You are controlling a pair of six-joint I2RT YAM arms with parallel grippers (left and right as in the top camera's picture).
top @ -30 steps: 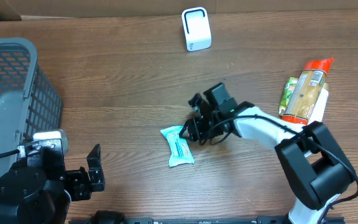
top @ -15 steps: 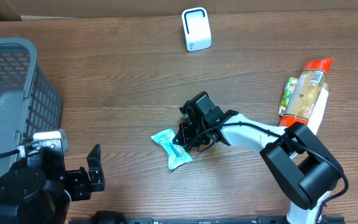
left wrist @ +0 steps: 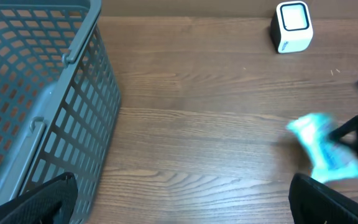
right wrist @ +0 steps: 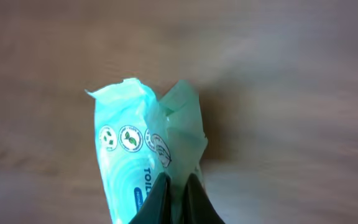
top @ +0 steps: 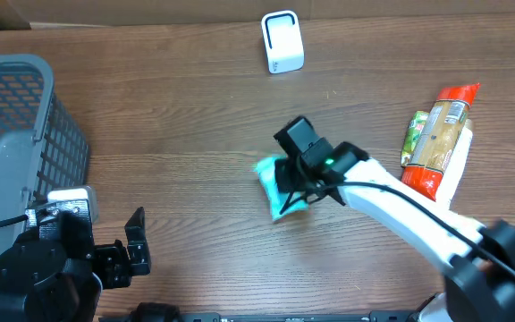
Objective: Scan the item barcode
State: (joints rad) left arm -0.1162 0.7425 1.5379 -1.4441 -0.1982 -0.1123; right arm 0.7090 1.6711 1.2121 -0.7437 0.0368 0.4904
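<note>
A: Where do we find the teal packet (right wrist: 126, 155)?
B: Over the middle of the desk (top: 177, 116), pinched between the 2 fingers of the right gripper (right wrist: 178, 190); we see the left gripper (left wrist: 180, 186) spread wide.

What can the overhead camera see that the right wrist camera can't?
Only overhead: the white scanner, the grey basket and the packaged goods at far right. Only right wrist: the round printed symbols on the teal packet. Both: the right gripper shut on that packet, over the wooden table.
</note>
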